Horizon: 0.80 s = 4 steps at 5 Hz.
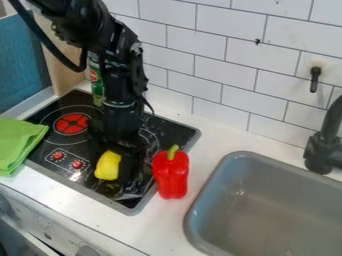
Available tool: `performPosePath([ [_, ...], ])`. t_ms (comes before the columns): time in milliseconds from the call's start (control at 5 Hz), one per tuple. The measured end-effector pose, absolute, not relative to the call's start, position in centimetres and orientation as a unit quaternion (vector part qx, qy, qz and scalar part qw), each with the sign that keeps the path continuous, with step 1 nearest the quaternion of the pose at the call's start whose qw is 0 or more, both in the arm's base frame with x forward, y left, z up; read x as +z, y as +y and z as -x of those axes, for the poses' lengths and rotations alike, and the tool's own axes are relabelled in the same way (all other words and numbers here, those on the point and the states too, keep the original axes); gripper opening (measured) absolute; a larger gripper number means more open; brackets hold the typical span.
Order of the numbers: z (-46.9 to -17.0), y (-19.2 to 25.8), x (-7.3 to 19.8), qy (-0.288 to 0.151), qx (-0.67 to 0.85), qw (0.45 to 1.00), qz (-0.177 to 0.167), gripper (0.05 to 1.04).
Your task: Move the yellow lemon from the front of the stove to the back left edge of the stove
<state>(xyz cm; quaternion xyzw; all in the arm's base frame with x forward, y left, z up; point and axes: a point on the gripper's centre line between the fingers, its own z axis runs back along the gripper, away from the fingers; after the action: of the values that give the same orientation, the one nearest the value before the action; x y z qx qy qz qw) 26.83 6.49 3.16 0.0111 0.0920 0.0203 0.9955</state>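
Observation:
The black gripper [127, 150] hangs low over the right part of the black stove top [56, 169], pointing down. Right by its lower end, on the near left side, is a yellow object [107, 165] with a bumpy surface; whether the two touch I cannot tell. A red bell pepper [171, 173] with a green stem stands upright just right of the gripper, at the stove's right edge. Black gripper against black stove makes its lower end hard to make out.
A green cloth [19, 144] lies at the left edge of the stove. Behind the arm stands a green bottle [97, 82] near the tiled wall. The grey sink [267, 210] is at the right, with a black faucet [323, 150] behind it.

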Motion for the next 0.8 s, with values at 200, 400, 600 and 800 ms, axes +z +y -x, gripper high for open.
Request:
performPosePath([
  [200, -26.3, 7.9, 4.5, 0.088, 0.047, 0.995, 0.004, 0.828],
  [400, -27.9, 11.2, 7.2, 0.049, 0.097, 0.994, 0.017, 0.827],
  [600, -28.7, 13.8, 7.7, 0.043, 0.139, 0.989, 0.015, 0.828],
  [800, -29.7, 16.2, 7.8, 0.059, 0.152, 0.986, -0.015, 0.828],
])
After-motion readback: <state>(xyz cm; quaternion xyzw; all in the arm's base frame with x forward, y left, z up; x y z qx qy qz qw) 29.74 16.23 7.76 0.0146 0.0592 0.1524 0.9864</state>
